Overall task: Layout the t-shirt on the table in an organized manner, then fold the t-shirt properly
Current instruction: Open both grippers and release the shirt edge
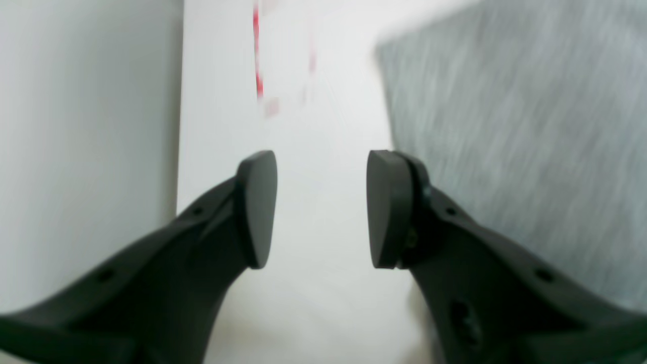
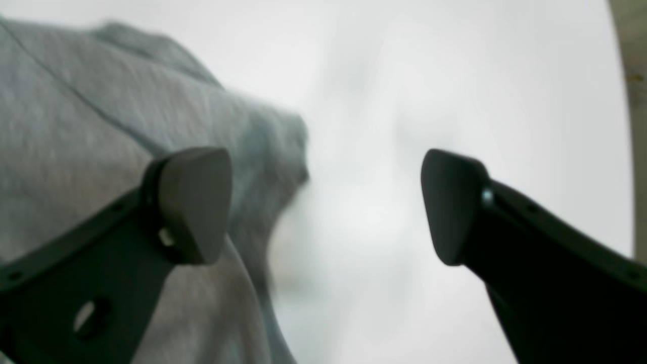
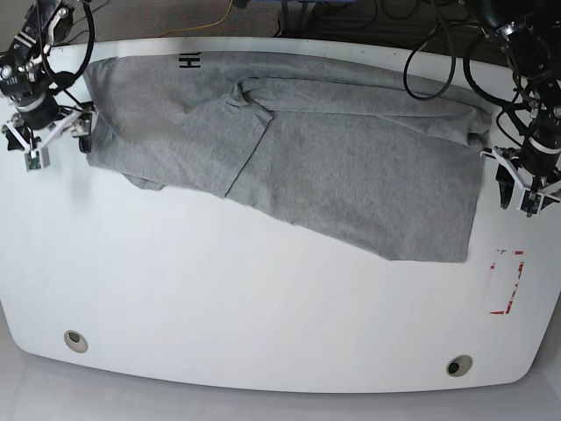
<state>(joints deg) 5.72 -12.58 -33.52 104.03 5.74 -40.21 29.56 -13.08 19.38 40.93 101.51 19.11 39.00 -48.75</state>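
Your surface [image 3: 263, 316] is a wide glossy white top with curved edges, and it fills nearly the whole base view; beyond its far edge you see only a strip of floor with dark cables.

The t-shirt [image 3: 351, 175] lies spread across the far half of the surface, between your two claws, with a flap folded over its middle and black letters at its far edge.

The left claw [image 3: 519, 189] hangs just beside the shirt's edge, near the red outline mark [image 3: 507, 281], which lies on the surface on the claw's near side. Its jaws stand partly apart with nothing between them.

The right claw [image 3: 54, 136] sits at the opposite end, close against the shirt's edge. Its jaws gape wide and grip nothing.

Two small round holes [image 3: 75, 340] sit along the near edge, well apart from both claws.

The left wrist view gives you what the base view cannot: bare surface between the claw [image 1: 322, 207] pads, grey cloth [image 1: 505, 126] off to one side, all blurred. The right wrist view shows one finger [image 2: 192, 202] of that claw [image 2: 326, 205] over a rumpled fold of cloth [image 2: 101, 126], without contact that you can confirm.
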